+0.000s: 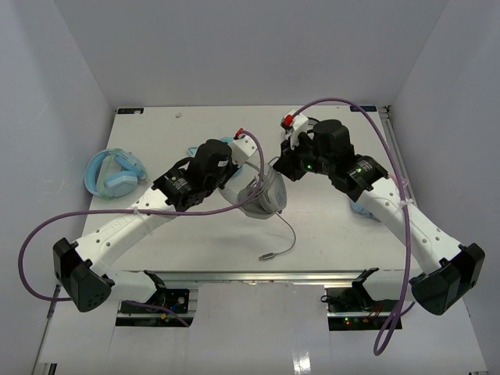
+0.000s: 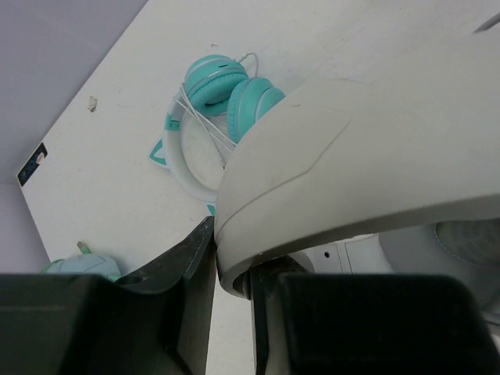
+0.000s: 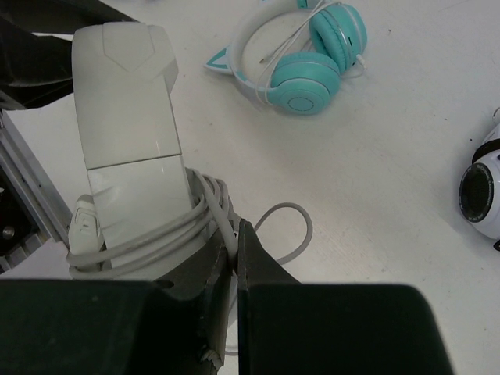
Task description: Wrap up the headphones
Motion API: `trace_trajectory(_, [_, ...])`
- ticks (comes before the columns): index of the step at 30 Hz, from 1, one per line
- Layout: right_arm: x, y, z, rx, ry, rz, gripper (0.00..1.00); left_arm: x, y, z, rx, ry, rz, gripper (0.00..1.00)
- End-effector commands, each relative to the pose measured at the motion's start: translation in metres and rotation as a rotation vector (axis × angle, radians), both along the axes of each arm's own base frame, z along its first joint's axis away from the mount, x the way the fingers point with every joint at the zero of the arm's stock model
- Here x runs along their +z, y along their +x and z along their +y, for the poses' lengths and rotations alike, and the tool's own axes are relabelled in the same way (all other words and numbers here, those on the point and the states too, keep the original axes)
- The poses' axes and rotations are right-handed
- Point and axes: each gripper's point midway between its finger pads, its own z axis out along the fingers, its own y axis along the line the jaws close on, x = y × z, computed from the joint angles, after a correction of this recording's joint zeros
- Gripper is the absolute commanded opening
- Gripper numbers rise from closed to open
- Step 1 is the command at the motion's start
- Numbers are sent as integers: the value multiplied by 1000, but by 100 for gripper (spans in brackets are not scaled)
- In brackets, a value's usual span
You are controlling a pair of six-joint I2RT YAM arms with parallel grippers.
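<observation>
Headphones (image 1: 262, 195) are held up off the table (image 1: 336, 234), mid-field between the two arms. Wrap is partly done: the right wrist view shows several turns of cable (image 3: 156, 234) lying around the headband (image 3: 129, 117), bunched near its lower end.

Not finished: a loose tail runs down to the table and ends at the plug (image 1: 269, 255), which lies free.

Left gripper (image 2: 232, 258) is clamped on the headband edge and acts as the anchor. Right gripper (image 3: 237, 242) has its fingers together, and I judge them to be pinching the cable just beside the wound turns.

What's left, by my estimate: wind the tail on and secure the plug.

Teal cat-ear headphones (image 3: 305, 62) and pale blue headphones (image 1: 117, 173) sit well apart from the work.
</observation>
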Motion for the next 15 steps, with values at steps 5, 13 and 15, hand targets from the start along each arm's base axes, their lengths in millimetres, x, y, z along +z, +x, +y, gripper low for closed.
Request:
trace_trajectory(5, [58, -19, 0, 85, 106, -123, 8, 14, 15, 38, 182, 110, -119, 0])
trace_trajectory(13, [57, -34, 5, 164, 135, -110, 8, 19, 15, 40, 204, 87, -133, 0])
trace_trajectory(15, [58, -37, 7, 181, 145, -109, 8, 21, 14, 42, 207, 88, -140, 0])
